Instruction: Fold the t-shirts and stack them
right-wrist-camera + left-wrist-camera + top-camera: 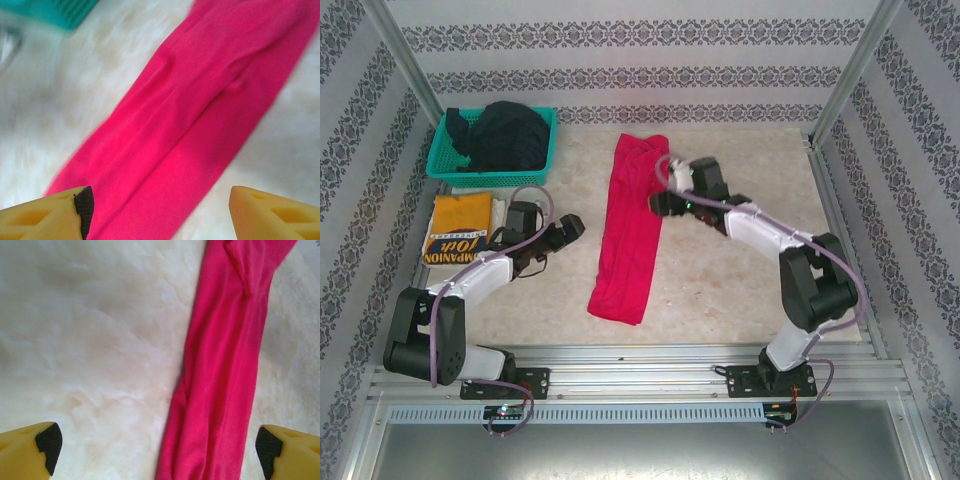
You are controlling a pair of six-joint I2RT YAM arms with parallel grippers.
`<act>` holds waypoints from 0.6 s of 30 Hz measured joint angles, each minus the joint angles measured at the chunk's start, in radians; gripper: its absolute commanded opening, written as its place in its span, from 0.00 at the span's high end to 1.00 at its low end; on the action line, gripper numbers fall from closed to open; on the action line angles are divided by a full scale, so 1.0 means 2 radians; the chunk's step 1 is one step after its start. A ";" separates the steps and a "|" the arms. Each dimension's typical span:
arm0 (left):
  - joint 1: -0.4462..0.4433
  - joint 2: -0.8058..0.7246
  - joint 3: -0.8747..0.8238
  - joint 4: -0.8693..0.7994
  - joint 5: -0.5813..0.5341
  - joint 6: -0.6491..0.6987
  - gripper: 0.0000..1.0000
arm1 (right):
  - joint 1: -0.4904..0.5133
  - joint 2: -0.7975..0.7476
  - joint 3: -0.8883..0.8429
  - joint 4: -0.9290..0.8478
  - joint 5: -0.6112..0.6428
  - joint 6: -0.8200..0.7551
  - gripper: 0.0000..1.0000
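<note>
Mid-table: red t-shirt (630, 232) folded lengthwise | left end effector (574, 227) spread, beside it | right end effector (658, 203) spread, above it

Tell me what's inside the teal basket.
A heap of dark cloth fills the basket, bulging above its rim. How many shirts it makes up, and anything beneath it, is covered.

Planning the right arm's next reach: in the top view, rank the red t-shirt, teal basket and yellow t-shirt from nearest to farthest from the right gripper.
1. red t-shirt: mid-table, with the right gripper over its right edge.
2. teal basket: back left corner.
3. yellow t-shirt: far left, just in front of the basket.
</note>
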 measured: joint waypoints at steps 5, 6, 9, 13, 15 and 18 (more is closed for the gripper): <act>0.019 0.000 0.021 -0.019 0.004 0.027 0.00 | 0.128 -0.035 -0.074 -0.008 0.022 -0.128 0.29; 0.022 0.000 0.025 -0.021 0.005 0.032 0.00 | 0.156 -0.035 -0.078 -0.011 0.025 -0.146 0.29; 0.032 0.000 0.032 -0.024 0.005 0.043 0.00 | 0.217 -0.035 -0.082 -0.017 0.031 -0.178 0.30; 0.039 0.000 0.032 -0.031 0.005 0.051 0.00 | 0.263 -0.015 -0.073 -0.022 0.036 -0.201 0.31; 0.039 0.000 0.032 -0.033 0.006 0.055 0.00 | 0.277 0.008 -0.060 -0.031 0.042 -0.213 0.31; 0.039 0.000 0.032 -0.036 0.011 0.059 0.00 | 0.291 0.042 -0.043 -0.051 0.052 -0.232 0.32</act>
